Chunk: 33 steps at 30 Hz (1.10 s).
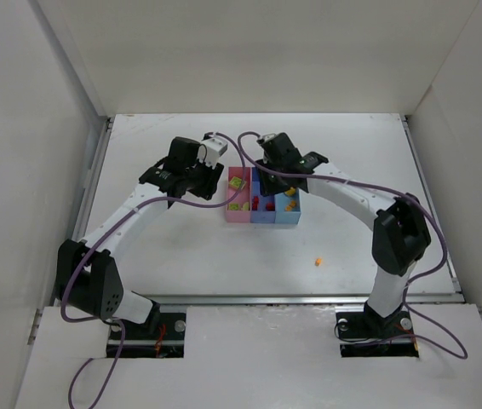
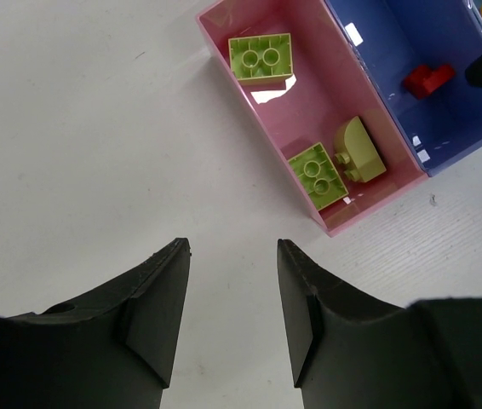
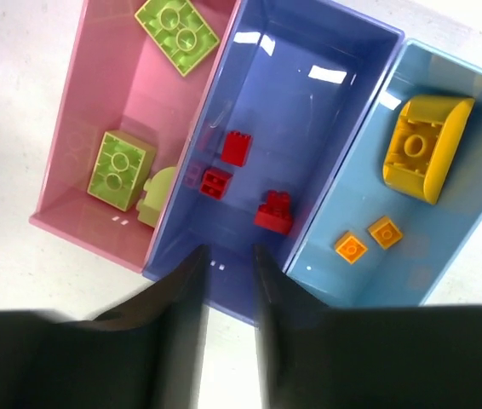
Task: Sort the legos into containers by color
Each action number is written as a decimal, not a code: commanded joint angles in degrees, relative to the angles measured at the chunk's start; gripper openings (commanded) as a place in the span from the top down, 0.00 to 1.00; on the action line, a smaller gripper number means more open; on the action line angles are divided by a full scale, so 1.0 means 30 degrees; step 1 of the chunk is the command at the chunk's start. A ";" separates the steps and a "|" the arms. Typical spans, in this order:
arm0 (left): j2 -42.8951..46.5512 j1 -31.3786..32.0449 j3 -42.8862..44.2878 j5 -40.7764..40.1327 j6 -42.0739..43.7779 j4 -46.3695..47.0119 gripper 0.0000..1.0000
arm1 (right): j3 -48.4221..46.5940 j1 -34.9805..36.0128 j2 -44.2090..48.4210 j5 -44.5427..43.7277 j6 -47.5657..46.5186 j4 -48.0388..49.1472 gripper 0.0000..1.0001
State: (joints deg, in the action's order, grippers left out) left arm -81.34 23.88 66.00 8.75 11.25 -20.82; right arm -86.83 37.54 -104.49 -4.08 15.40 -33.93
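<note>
Lying on white table: orange lego | white walls | left gripper wide, empty | right gripper narrow, empty

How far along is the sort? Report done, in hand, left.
Done: yellow-green bricks in pink bin, red bricks in blue-violet bin, yellow brick, orange bricks in light blue bin. In hand: nothing; left gripper and right gripper jaws open. Left: one loose orange brick on the table.
</note>
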 commanded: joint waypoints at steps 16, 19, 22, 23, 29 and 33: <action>0.0629 -0.0108 -0.0173 0.0129 -0.0262 0.0377 0.57 | 0.9886 -0.1585 1.0392 -0.2069 0.6054 -0.5444 0.28; 0.0629 -0.0108 -0.0173 0.0305 -0.0262 0.0377 0.57 | 1.1564 -0.1585 1.1360 -0.1515 0.7900 -0.6207 0.29; 0.0629 -0.0108 -0.0349 0.0479 -0.0262 0.0377 0.57 | 1.2856 -0.1585 1.1538 -0.1337 0.9162 -0.6384 0.31; 0.0803 -0.0108 -0.0349 0.0481 -0.0262 0.0377 0.57 | 1.3061 -0.1585 1.1538 -0.1337 0.9396 -0.6210 0.31; 0.0981 -0.0108 -0.0349 0.0481 -0.0438 0.0377 0.57 | 1.3268 -0.2083 0.8612 -0.0637 0.9401 -0.4426 0.39; 0.1331 -0.0108 -0.0524 0.0275 -0.0438 0.0377 0.57 | 1.3268 -0.2083 0.7145 -0.0108 0.9223 -0.3689 0.47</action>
State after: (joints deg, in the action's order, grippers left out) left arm -80.36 23.88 65.14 9.41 10.81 -20.78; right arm -46.70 31.53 -81.93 -6.13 42.09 -48.45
